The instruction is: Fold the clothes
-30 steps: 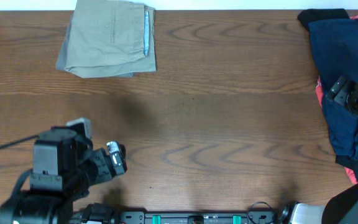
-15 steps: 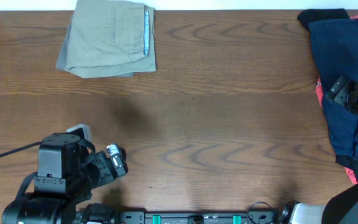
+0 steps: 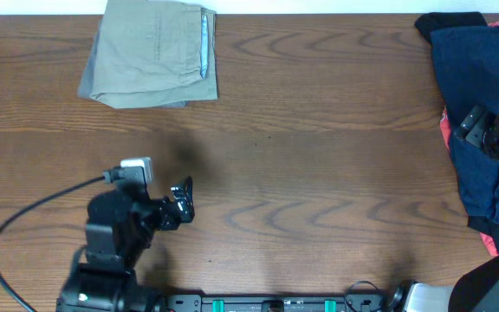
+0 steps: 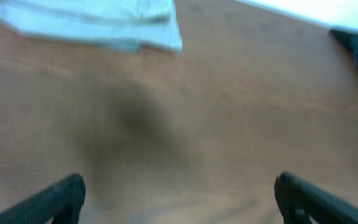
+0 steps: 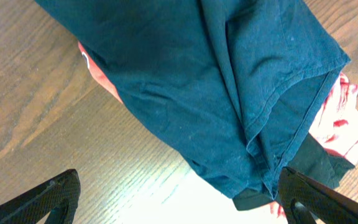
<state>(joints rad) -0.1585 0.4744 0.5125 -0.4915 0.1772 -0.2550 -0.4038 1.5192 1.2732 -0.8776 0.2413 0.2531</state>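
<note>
Folded pale khaki-green shorts [image 3: 150,54] with a light bluish waistband lie at the table's far left; they also show blurred in the left wrist view [image 4: 86,22]. A pile of navy, black and red garments [image 3: 470,104] lies at the right edge; the navy piece fills the right wrist view [image 5: 216,87]. My left gripper [image 3: 180,201] is open and empty, well above bare table at the front left [image 4: 179,199]. My right gripper [image 5: 179,199] is open and empty, above the pile's edge; in the overhead view its fingers show too.
The brown wood table [image 3: 319,156] spans the view. A black cable [image 3: 33,217] loops from the left arm at the front left. A rail with green clips [image 3: 275,303] runs along the front edge.
My left arm has swung forward and to the right, its gripper now further from the front edge. The right arm and the garments have not moved.
</note>
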